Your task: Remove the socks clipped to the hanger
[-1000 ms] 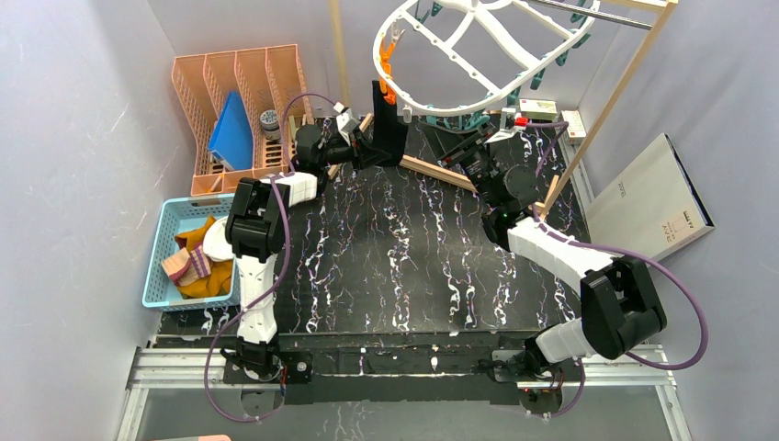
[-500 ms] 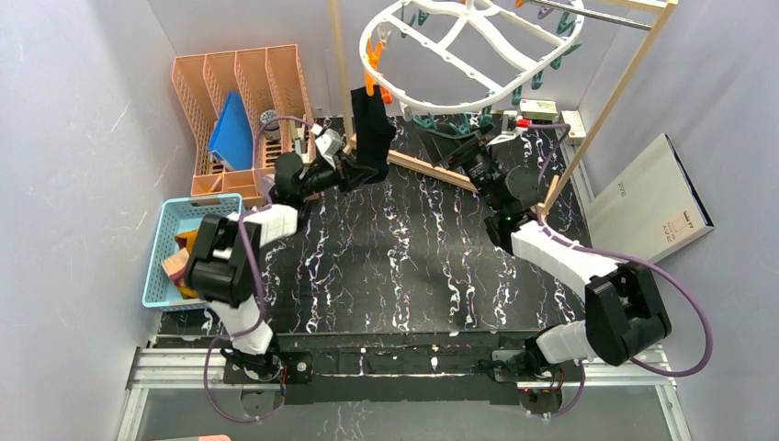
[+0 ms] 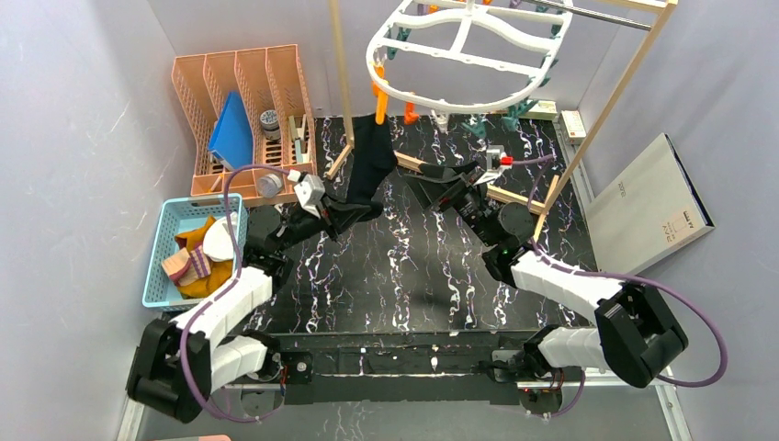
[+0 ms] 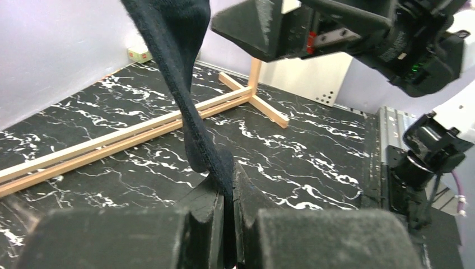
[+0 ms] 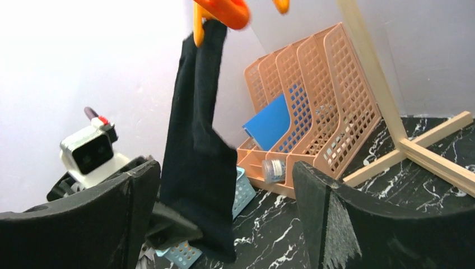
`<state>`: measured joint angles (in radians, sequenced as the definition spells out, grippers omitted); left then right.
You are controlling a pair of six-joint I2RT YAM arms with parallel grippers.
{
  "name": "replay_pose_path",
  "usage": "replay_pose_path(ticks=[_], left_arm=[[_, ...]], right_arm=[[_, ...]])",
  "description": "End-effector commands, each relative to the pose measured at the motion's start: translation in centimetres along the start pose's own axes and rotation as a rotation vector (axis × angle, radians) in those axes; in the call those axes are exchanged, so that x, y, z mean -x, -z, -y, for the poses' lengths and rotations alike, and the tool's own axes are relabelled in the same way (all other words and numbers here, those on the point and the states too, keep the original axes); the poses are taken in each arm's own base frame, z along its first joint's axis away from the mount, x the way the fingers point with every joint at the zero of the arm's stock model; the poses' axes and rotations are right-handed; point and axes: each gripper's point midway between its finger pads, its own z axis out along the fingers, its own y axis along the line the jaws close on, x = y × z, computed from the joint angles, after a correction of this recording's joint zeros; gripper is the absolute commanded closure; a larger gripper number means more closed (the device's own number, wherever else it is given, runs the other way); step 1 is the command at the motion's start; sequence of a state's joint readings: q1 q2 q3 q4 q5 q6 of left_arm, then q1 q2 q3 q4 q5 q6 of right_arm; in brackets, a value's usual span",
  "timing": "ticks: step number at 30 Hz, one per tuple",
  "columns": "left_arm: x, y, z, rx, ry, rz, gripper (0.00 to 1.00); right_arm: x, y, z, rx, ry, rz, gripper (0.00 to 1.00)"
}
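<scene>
Upper centre: the black sock (image 3: 372, 156) hangs from an orange clip (image 3: 378, 95) on the hanger (image 3: 468, 108). My left end effector (image 3: 342, 213) is clamped on its lower end, to pull it free; my right end effector (image 3: 430, 179), jaws apart, holds nothing.

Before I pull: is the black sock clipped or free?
Clipped: an orange clip pinches the black sock at top; the left gripper holds its bottom.

black sock (image 3: 370, 156): clipped, stretched down-left | hanger (image 3: 459, 107): white oval, seemingly tilted
</scene>
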<state>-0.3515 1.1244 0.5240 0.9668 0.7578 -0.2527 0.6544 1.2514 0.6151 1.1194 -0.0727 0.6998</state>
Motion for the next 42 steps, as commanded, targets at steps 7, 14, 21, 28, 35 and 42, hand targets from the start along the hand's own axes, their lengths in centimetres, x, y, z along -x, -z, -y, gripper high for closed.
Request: replay_pose_path(ticks=[7,14,21,28,35,42], left_arm=[[-3.3,2.2,3.7,0.009,0.083,-0.103,1.0],[-4.4,2.2,4.0,0.005,0.11,-0.131,1.0],[-4.9,1.7,4.3,-0.01,0.126,-0.149,1.0],[-4.4,1.1,4.6,-0.027,0.128,-0.144,1.0],[-4.0,0.7,4.7,-0.036,0.132,-0.141,1.0],[-3.4,0.3,5.0,-0.045,0.14,-0.132,1.0]], right_arm=[[4.0,-2.8,-3.3,0.14,0.017,0.18,0.05],[6.9,-5.5,-4.7,0.188,0.019,0.287,0.05],[8.4,-7.4,-6.7,0.277,0.01,0.321,0.1],[8.6,-8.3,-6.7,0.292,-0.013,0.339,0.19],[8.6,-8.4,-6.6,0.298,-0.03,0.347,0.29],[8.3,-8.6,-6.1,0.286,-0.048,0.343,0.34]])
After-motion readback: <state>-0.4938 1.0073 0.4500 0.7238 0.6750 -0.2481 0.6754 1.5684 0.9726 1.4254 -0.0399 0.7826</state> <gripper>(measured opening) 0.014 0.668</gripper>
